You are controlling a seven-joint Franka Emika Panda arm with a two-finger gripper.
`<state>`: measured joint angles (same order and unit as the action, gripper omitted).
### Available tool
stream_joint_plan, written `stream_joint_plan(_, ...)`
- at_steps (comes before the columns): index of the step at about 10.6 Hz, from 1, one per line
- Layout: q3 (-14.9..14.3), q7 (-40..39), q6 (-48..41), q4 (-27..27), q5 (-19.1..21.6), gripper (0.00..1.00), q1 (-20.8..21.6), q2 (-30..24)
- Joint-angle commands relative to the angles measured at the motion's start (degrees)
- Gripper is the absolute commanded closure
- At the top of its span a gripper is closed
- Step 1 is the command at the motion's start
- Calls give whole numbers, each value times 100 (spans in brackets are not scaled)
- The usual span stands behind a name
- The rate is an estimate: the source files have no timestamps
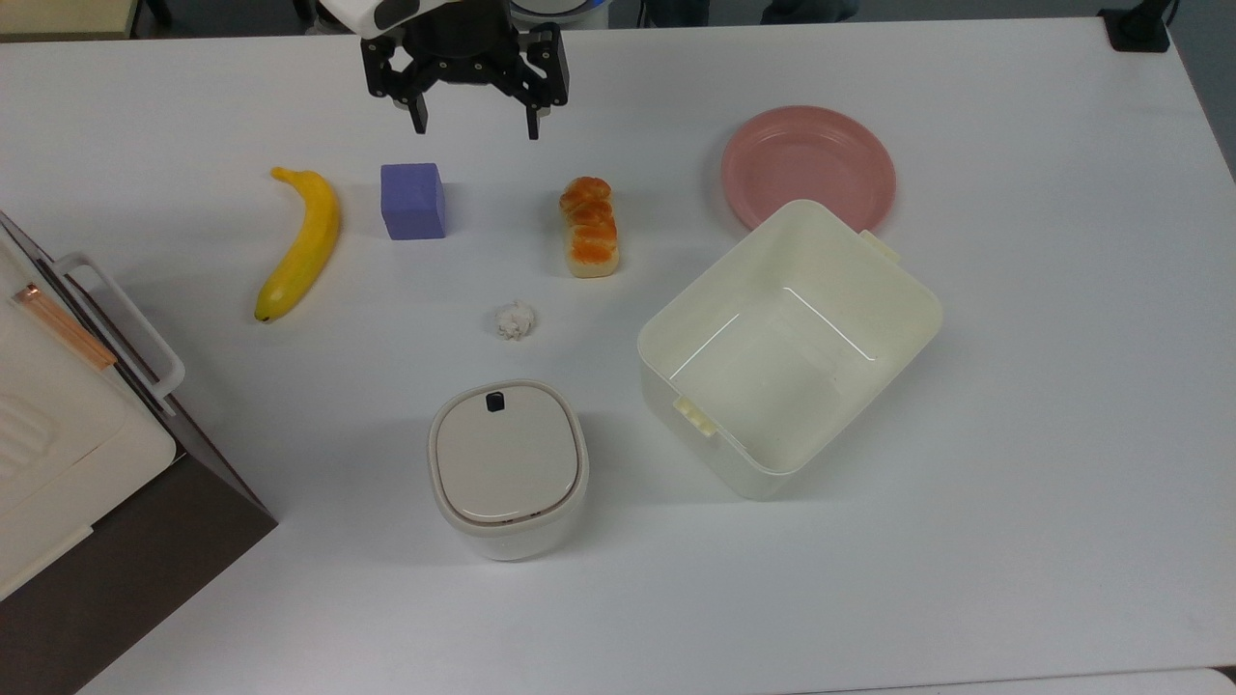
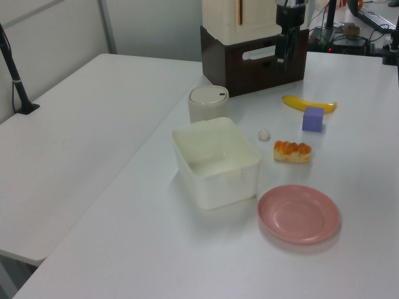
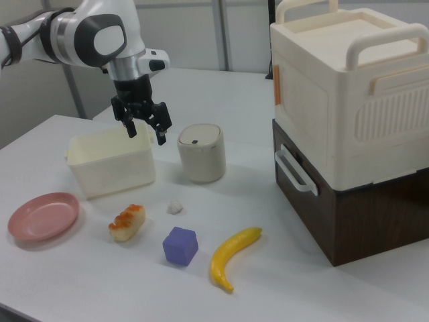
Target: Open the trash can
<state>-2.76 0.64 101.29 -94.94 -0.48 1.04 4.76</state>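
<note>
Near the table's (image 1: 1014, 483) front edge in the top view, just beside the white tub (image 1: 787, 347), sits your trash can (image 1: 508, 468), light, hard and smooth, so press its little dark button (image 1: 495, 402) with the gripper (image 1: 471, 124), now wide open and empty.

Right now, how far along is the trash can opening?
Done: nothing visible; the trash can has its lid shut flat. In hand: the gripper hangs empty above the table's far side in the top view, jaws open, between the purple block and the bread. Left: reach the can, work the lid open.
</note>
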Motion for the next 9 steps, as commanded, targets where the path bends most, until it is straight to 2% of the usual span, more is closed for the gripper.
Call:
stream_joint_plan(1, -31, 85, -232, 81, -14, 0, 20, -97)
stream_joint_plan(9, -23, 95, -338, 160, -14, 0, -51, -116)
